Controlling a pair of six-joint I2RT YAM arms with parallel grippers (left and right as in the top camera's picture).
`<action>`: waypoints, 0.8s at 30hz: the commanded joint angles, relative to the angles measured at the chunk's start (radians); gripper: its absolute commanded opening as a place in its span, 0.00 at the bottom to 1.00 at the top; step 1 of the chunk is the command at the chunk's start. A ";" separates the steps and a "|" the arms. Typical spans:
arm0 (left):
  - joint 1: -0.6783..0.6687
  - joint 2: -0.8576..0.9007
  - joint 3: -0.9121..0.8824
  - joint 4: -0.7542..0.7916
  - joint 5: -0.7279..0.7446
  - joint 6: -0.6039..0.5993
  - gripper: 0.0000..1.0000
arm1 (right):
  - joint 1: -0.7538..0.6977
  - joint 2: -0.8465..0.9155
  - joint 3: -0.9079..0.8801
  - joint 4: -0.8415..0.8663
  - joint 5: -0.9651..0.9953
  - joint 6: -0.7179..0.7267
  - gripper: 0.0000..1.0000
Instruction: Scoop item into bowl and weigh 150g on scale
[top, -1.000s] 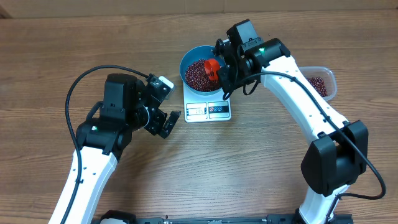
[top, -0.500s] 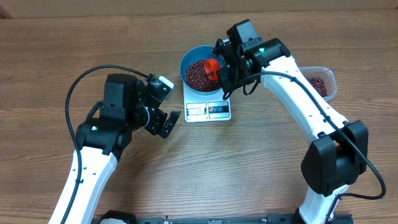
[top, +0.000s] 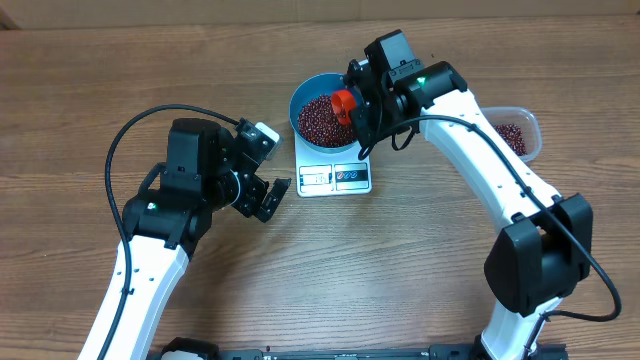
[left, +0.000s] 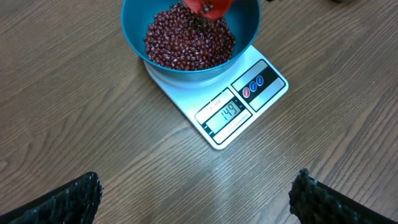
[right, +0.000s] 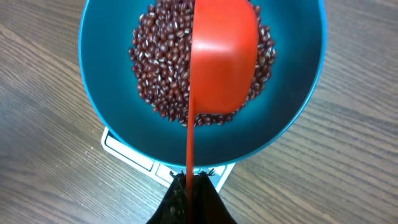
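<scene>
The beans (right: 161, 74) lie in a loose maroon heap in the bottom of the blue bowl (right: 99, 124), directly in front of my right tool (right: 189, 190) and under the cup of the red scoop (right: 224, 62) it carries. That tool is clamped tight on the scoop's thin handle, which runs straight out from between the fingers. The cup is turned on its side over the far half of the heap. I cannot tell whether the cup touches the beans.

The bowl sits on the white scale (left: 261, 81), covering its far end, so only the near edge with the display and the blue-marked labels sticks out toward my left tool (left: 198, 198). From the left wrist view the display seems to read 149.

My left tool hangs over the bare desk (top: 400, 260) just short of the scale, its fingers spread wide apart with nothing between them.

Out beyond the right arm's elbow, well away from the right tool, a clear plastic tub (top: 515, 135) holds more of the same beans.
</scene>
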 joint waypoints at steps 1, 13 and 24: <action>0.004 0.007 0.015 0.002 -0.007 -0.010 1.00 | -0.002 -0.055 0.033 0.009 0.014 -0.003 0.04; 0.004 0.007 0.015 0.002 -0.007 -0.010 1.00 | -0.001 -0.055 0.056 0.018 0.044 -0.008 0.04; 0.005 0.007 0.015 0.002 -0.007 -0.010 1.00 | 0.006 -0.055 0.056 0.024 0.064 -0.040 0.04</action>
